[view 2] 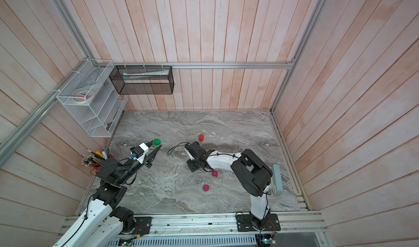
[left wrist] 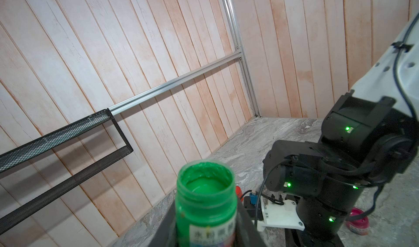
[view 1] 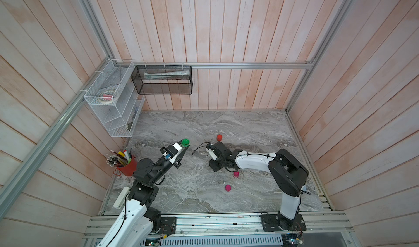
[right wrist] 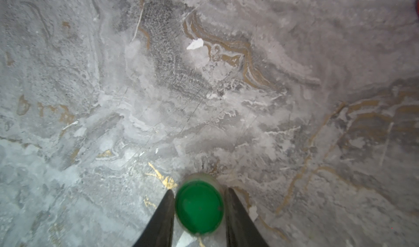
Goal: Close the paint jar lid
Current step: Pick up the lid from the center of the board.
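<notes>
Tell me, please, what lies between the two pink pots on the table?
Nothing lies there. Both top views show only bare marble table between the farther pink pot and the nearer pink pot.

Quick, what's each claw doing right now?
Left claw: closed on the open green paint jar.
Right claw: closing around the green lid, not yet gripping it.

This is a robot test room made to look like an art corner. Two robot arms point(view 1: 254, 162) are bolted to a metal rail point(view 1: 226, 221) at the front of a grey marble table point(view 1: 249, 125). Metal bars point(view 1: 249, 65) frame walls of pale wood planks point(view 1: 226, 30). A red cup point(view 1: 129, 168) holds pencils point(view 1: 114, 160) and pens. A roll of tape point(view 1: 106, 98) sits in a white wire rack point(view 1: 106, 121). An open green paint jar point(left wrist: 205, 202) and pink paint pots point(view 1: 228, 188) are here too.
</notes>
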Controlling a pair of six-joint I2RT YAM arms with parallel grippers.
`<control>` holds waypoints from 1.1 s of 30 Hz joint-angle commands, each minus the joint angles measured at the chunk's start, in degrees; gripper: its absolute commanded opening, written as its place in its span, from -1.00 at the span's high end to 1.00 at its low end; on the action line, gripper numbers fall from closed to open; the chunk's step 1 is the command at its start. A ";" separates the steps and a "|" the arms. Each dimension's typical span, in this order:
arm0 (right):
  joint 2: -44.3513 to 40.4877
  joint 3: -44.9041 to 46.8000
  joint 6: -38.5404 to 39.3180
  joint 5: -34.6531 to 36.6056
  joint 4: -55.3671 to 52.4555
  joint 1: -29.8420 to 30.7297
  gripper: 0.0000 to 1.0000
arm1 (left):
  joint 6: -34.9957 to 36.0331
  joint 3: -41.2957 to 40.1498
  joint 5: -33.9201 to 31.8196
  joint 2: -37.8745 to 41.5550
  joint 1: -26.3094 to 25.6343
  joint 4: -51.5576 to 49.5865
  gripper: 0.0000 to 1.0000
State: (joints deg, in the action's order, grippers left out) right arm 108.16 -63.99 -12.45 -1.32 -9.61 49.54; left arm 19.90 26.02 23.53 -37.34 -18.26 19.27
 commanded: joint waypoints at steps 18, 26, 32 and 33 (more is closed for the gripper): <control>-10.51 0.50 -0.67 -4.60 -1.70 -6.79 0.40 | -2.09 -1.11 0.64 -2.66 1.77 4.80 0.33; -18.58 0.72 2.42 -15.72 0.70 -12.92 0.40 | -2.69 2.76 4.18 -10.43 1.91 3.70 0.33; -21.86 -2.07 6.07 -22.06 1.65 -13.15 0.40 | -3.38 5.28 10.36 -16.93 1.91 7.65 0.33; -22.18 -2.56 6.28 -23.36 1.70 -13.11 0.40 | -3.46 5.51 11.41 -18.15 1.85 8.55 0.33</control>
State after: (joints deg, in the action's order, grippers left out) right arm 87.37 -64.25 -8.51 -18.87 -8.69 36.27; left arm 17.32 29.39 30.33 -53.76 -16.60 24.40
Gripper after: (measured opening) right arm 0.344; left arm 0.337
